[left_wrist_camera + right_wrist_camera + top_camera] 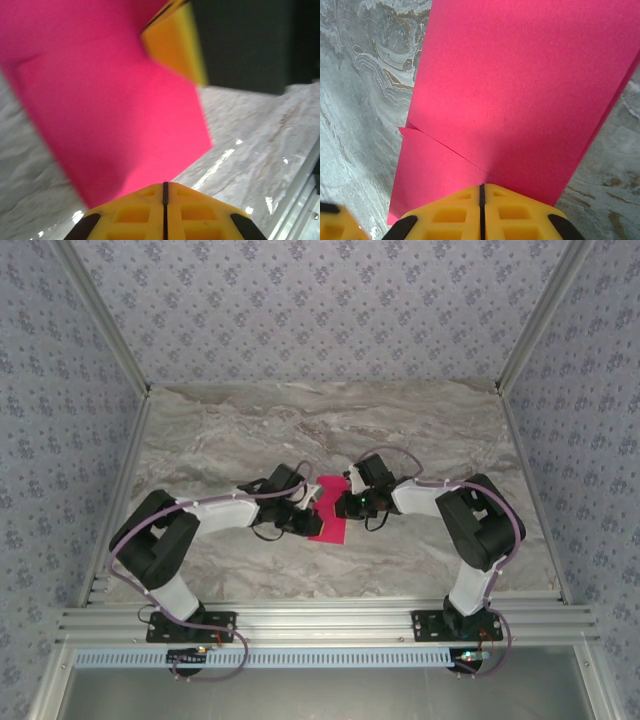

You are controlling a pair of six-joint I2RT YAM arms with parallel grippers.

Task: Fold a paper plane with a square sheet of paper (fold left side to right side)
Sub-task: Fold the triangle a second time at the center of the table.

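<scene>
The square sheet of paper [331, 527] is magenta-pink and lies folded into a narrow strip at the table's middle, between my two grippers. My left gripper [309, 512] meets it from the left, jaws shut. In the left wrist view, the paper [110, 115] rises blurred just past the left gripper's tips [165, 184]. My right gripper [341, 506] comes in from the right and is almost shut. In the right wrist view, its tips [481, 186] rest on top of the paper, where a slanting layer edge [445, 150] runs in. The paper [520, 85] shows two layers.
The grey marble tabletop [330, 420] stretches free behind the paper, and there is bare table to both sides. An aluminium rail [320, 618] runs along the near edge. One yellow finger [175, 45] of the right gripper rests on the paper in the left wrist view.
</scene>
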